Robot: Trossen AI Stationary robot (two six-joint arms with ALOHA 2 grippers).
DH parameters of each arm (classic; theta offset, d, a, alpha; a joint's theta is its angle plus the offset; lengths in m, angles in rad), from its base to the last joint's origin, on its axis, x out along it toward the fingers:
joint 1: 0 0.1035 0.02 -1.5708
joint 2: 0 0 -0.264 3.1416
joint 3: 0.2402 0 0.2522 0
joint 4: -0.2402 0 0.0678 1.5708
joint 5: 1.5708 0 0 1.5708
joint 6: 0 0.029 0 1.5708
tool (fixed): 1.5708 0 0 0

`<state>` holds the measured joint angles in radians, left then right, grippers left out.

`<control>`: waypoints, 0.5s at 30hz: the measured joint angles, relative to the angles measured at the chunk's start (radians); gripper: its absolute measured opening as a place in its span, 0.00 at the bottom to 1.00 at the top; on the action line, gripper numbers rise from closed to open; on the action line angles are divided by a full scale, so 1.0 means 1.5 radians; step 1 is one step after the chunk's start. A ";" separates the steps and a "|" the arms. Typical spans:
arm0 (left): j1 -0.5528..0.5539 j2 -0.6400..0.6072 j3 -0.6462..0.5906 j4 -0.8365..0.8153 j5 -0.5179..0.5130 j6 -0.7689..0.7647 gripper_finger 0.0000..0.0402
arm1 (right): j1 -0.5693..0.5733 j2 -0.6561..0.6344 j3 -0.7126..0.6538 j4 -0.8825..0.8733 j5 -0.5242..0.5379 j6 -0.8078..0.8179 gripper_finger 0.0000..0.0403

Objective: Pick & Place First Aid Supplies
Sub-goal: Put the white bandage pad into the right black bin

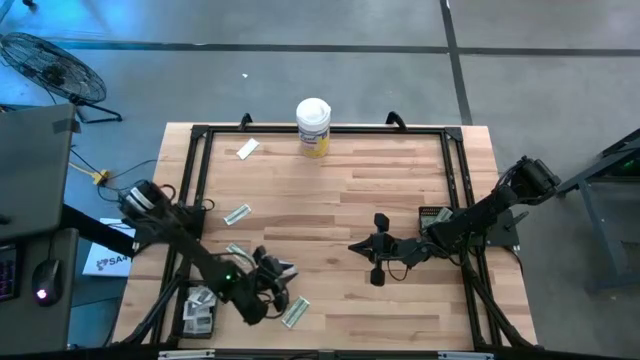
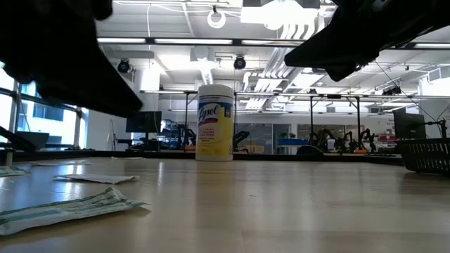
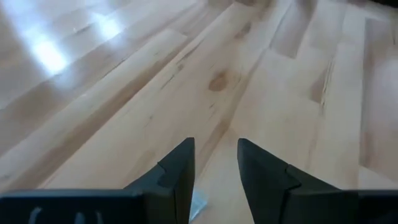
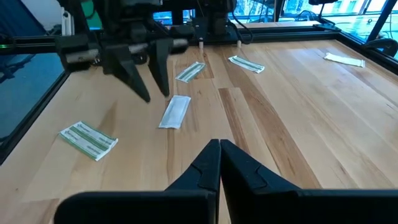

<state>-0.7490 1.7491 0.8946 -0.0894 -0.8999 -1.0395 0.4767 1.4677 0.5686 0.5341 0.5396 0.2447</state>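
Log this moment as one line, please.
left gripper: open, nothing held, above narrow white packet | right gripper: shut, empty, mid-table | tall white canister: far edge

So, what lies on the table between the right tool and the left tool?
One narrow white packet lies flat between the right tool and the left tool, nearer the left one. The right wrist view shows it.

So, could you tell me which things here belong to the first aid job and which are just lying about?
Job: white packet by the open left gripper; green-striped packet; far white packet; right gripper, shut, waiting mid-table.
Lying about: yellow-labelled canister; floor fan.
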 joint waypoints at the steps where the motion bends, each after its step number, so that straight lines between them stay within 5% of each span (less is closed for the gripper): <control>1: 0.006 0.009 -0.003 0.024 0.004 0.007 0.30 | 0.000 0.000 0.000 -0.001 0.000 0.002 0.01; 7: 0.011 0.100 0.087 0.003 -0.008 0.021 0.30 | 0.001 0.000 0.000 -0.005 0.000 0.011 0.00; 15: 0.039 0.203 0.266 -0.362 0.000 -0.220 0.30 | 0.001 0.000 0.000 -0.014 -0.001 0.036 0.01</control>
<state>-0.6901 2.0529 1.2938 -0.6321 -0.9005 -1.3703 0.4782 1.4677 0.5690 0.5135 0.5388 0.2985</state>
